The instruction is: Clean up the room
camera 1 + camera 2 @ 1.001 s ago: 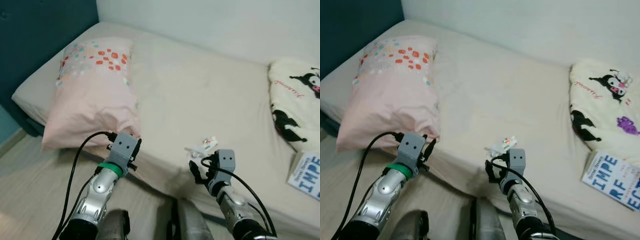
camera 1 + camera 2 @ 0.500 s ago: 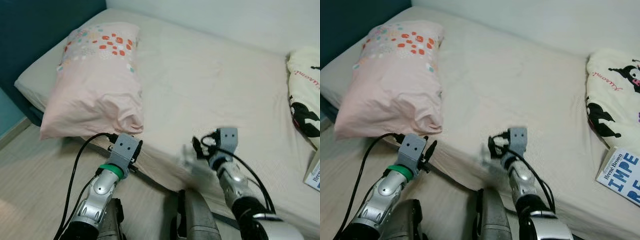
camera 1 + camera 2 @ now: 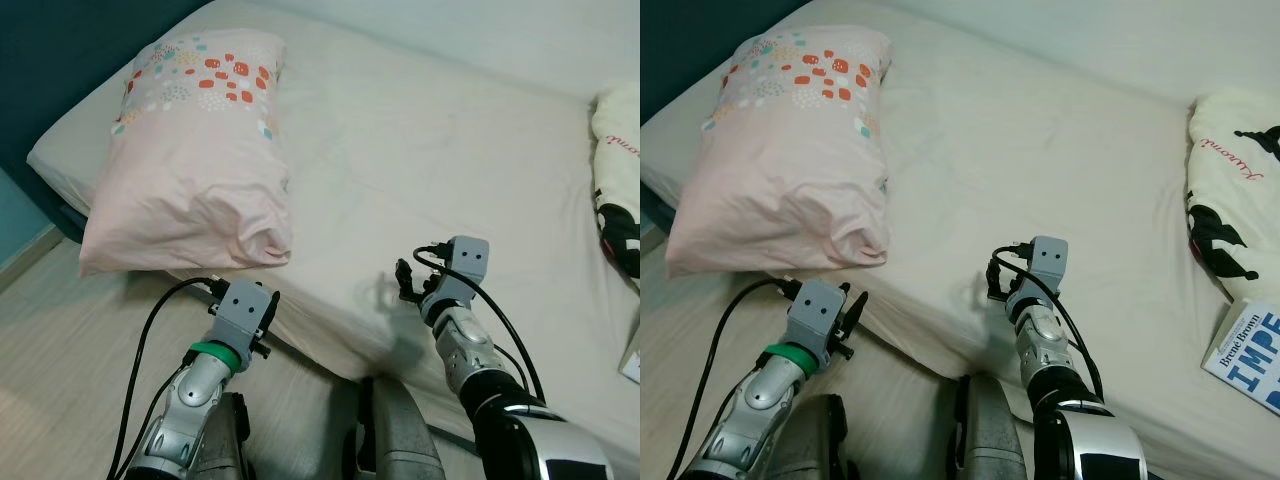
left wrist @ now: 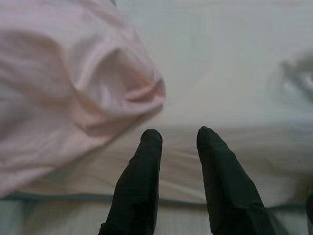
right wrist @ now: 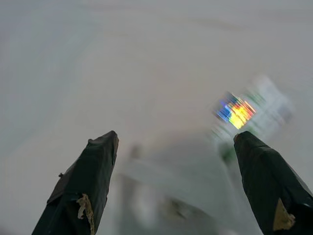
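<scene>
A small crumpled clear wrapper (image 5: 238,110) with a shiny rainbow patch lies near the front edge of the beige bed (image 3: 450,150), blurred. My right gripper (image 3: 405,282) hovers low over the sheet right beside it. Its black fingers (image 5: 93,171) are spread wide, and the wrapper lies ahead between them, nearer one finger. My left gripper (image 4: 178,134) hangs in front of the mattress edge, below the pink pillow (image 3: 200,150). There is a narrow gap between its fingers and nothing in it.
A white cartoon-print cushion (image 3: 1240,200) and a blue-lettered book (image 3: 1252,355) lie on the bed at the right. The pillow overhangs the left front corner. A dark teal wall (image 3: 60,60) stands on the left. Pale wood floor (image 3: 60,340) runs along the bed.
The camera has come closer to the bed. My right gripper has reached forward over the mattress up to the wrapper. The left arm has moved lower.
</scene>
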`<state>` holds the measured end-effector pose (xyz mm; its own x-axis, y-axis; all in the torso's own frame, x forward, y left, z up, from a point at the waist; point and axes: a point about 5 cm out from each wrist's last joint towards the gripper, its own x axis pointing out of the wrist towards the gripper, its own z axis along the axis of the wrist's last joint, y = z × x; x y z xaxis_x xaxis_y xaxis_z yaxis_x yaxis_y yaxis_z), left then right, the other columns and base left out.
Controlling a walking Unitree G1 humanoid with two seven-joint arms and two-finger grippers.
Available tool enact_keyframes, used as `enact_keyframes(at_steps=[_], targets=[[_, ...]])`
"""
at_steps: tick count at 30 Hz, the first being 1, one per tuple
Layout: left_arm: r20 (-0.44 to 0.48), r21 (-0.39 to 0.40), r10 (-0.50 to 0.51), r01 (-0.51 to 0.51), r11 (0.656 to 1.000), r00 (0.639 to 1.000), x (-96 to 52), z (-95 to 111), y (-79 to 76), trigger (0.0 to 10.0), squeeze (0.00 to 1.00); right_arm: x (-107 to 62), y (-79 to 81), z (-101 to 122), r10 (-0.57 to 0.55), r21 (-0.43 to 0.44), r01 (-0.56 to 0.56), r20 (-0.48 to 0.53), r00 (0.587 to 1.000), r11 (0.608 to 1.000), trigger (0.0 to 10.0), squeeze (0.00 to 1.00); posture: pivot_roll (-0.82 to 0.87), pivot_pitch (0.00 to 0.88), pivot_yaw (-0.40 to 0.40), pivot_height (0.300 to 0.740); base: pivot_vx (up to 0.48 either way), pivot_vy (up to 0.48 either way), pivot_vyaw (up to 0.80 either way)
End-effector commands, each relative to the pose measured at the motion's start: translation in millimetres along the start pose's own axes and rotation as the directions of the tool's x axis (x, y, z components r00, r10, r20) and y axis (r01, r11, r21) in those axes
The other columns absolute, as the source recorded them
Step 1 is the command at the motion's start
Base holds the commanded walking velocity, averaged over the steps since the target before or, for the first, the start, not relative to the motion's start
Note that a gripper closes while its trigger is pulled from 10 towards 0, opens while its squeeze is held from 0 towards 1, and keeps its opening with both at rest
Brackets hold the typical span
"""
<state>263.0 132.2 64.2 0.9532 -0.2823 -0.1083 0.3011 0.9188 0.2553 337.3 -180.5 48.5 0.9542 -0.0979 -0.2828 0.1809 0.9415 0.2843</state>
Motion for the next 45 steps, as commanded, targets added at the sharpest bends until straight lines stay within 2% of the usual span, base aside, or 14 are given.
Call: enact_keyframes(at_steps=[1,2,7,9,14,18,19,21,28,32,33,34,42,45], targets=[[-0.029,0.010,-0.012,0.013,1.000,1.000,-3.3,-4.5,-2.0,10.0,0.00,-3.3,-5.9,-10.0,-0.042,0.050,0.044,-0.042,0.998,0.998,10.0,0.53,0.03,0.162,-0.016,0.605,0.000,0.000,0.00],[-0.029,0.011,-0.012,0.012,1.000,1.000,-3.5,-3.4,-1.2,10.0,0.00,-3.1,-7.6,-10.1,-0.051,0.068,0.054,-0.050,0.997,0.996,10.0,0.00,0.04,0.171,-0.014,0.605,0.000,0.000,0.00],[-0.032,0.017,-0.014,0.014,1.000,0.999,-8.4,-1.2,0.6,10.0,0.00,1.5,-8.3,-1.1,-0.083,0.100,0.088,-0.053,0.995,0.991,10.0,0.00,0.05,0.198,-0.010,0.605,0.000,0.000,0.00],[-0.040,0.020,-0.015,0.016,1.000,0.999,-12.6,-2.4,1.1,10.0,0.00,5.5,-3.7,7.5,-0.078,0.126,0.082,-0.042,0.996,0.989,10.0,0.00,0.05,0.221,-0.011,0.605,0.000,0.000,0.00],[-0.046,0.020,-0.014,0.015,1.000,0.999,-16.4,-2.4,0.7,10.0,0.00,8.4,0.3,12.3,-0.079,0.158,0.086,-0.049,0.996,0.984,10.0,0.00,0.06,0.240,-0.013,0.605,0.000,0.000,0.00],[-0.055,0.015,-0.010,0.010,1.000,0.998,-21.7,-1.6,-0.3,10.0,0.00,10.6,4.1,12.0,-0.093,0.212,0.114,-0.105,0.990,0.971,10.0,0.00,0.08,0.275,-0.018,0.605,0.000,0.000,0.00],[-0.069,0.011,-0.007,0.008,1.000,0.998,-29.0,-2.4,-1.8,10.0,0.00,11.4,7.6,10.0,-0.109,0.211,0.140,-0.155,0.982,0.967,10.0,0.00,0.09,0.302,-0.022,0.605,0.000,0.000,0.00],[-0.079,0.009,-0.009,0.010,1.000,0.997,-34.2,-3.2,-3.3,10.0,0.00,10.5,5.9,7.1,-0.154,0.158,0.183,-0.179,0.972,0.970,10.0,0.00,0.09,0.316,-0.025,0.605,0.000,0.000,0.00],[-0.099,0.002,-0.012,0.012,1.000,0.995,-41.0,-3.8,-5.9,10.0,0.00,4.6,-6.4,-5.1,-0.279,0.055,0.298,-0.224,0.934,0.953,10.0,0.00,0.10,0.349,-0.026,0.605,0.000,0.000,0.00],[-0.103,0.001,-0.013,0.013,1.000,0.995,-42.5,-3.3,-6.8,10.0,0.00,3.8,-8.3,-6.7,-0.283,0.052,0.302,-0.229,0.932,0.952,10.0,0.00,0.11,0.351,-0.026,0.605,0.000,0.000,0.00],[-0.106,0.000,-0.012,0.012,1.000,0.994,-43.0,-3.1,-6.6,10.0,0.00,4.5,-8.1,-4.9,-0.273,0.064,0.293,-0.221,0.936,0.954,3.4,0.00,0.11,0.352,-0.027,0.605,0.000,0.000,0.00],[-0.108,-0.001,-0.009,0.009,1.000,0.994,-43.3,-3.2,-6.3,10.0,0.00,5.1,-9.7,-2.6,-0.270,0.069,0.290,-0.213,0.939,0.954,0.0,0.00,0.10,0.352,-0.030,0.605,0.000,0.000,0.00],[-0.126,-0.006,0.001,-0.002,1.000,0.992,-43.8,-3.7,-5.8,10.0,0.00,6.9,-16.3,5.8,-0.269,0.058,0.284,-0.186,0.945,0.957,0.0,0.00,0.10,0.341,-0.035,0.605,0.000,0.000,0.00],[-0.124,-0.011,-0.002,0.000,1.000,0.992,-39.6,-3.0,-8.5,10.0,0.00,8.5,-13.1,9.5,-0.197,0.048,0.206,-0.156,0.968,0.977,0.0,0.00,0.09,0.319,-0.035,0.605,0.000,0.000,0.00]])
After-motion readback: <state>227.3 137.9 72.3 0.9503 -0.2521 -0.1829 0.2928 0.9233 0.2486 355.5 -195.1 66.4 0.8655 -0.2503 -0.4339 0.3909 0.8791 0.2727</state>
